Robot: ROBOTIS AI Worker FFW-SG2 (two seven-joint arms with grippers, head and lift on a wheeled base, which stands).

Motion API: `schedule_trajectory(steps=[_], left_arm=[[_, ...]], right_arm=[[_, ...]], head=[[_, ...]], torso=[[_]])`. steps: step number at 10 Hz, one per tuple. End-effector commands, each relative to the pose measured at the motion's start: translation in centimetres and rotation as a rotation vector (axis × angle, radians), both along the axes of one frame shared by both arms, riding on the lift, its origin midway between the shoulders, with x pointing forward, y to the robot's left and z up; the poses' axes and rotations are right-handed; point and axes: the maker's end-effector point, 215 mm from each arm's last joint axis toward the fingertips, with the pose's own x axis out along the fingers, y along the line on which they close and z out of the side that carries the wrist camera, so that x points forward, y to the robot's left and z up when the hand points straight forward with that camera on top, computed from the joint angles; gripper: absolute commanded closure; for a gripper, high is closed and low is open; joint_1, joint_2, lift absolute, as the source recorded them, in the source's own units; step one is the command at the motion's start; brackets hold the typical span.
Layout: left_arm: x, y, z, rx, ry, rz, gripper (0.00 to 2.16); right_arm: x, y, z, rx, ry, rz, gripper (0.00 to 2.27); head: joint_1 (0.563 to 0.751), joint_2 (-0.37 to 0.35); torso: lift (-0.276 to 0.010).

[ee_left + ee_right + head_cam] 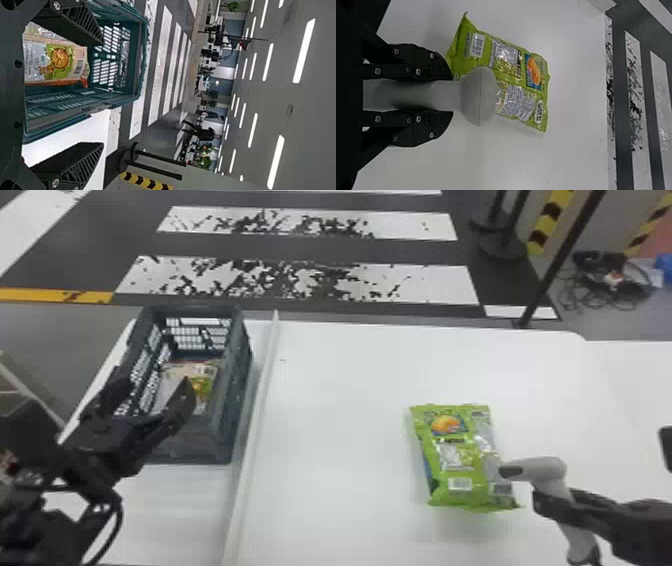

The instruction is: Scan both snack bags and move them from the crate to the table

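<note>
Perhaps halfway: green bag (457,455) on the table (340,490), its scan uncertain; other bag (59,59) left in the crate (237,390). My right hand (451,96) grips the scanner (480,95); my left hand (102,94) gapes.

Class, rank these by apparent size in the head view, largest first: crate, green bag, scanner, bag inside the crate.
1. Crate
2. Green bag
Unranked: scanner and bag inside the crate; both are partly covered and look too close to call.
</note>
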Motion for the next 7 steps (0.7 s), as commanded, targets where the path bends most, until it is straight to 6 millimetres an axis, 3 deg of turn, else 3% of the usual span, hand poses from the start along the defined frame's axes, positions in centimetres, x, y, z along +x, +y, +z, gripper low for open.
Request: schedule_trajectory(steps=[1, 3, 7], left_arm=[[0.0, 0.0, 0.2, 0.001, -0.003, 0.0, 0.1], [0.5, -0.6, 0.6, 0.001, -0.01, -0.014, 0.1], [0.9, -0.8, 0.8, 0.001, -0.007, -0.025, 0.1]], right_arm=[[3.1, -2.4, 1.1, -0.008, -0.082, -0.044, 2.25], [7.5, -6.4, 0.7, -0.033, -0.173, -0.073, 2.26], [11.7, -12.0, -3.4, -0.095, -0.154, -0.109, 2.26]], head=[[0.695, -0.025], [0.695, -0.063], [0.695, -0.162]], torso=[[-0.088], [-0.088], [-0.088]])
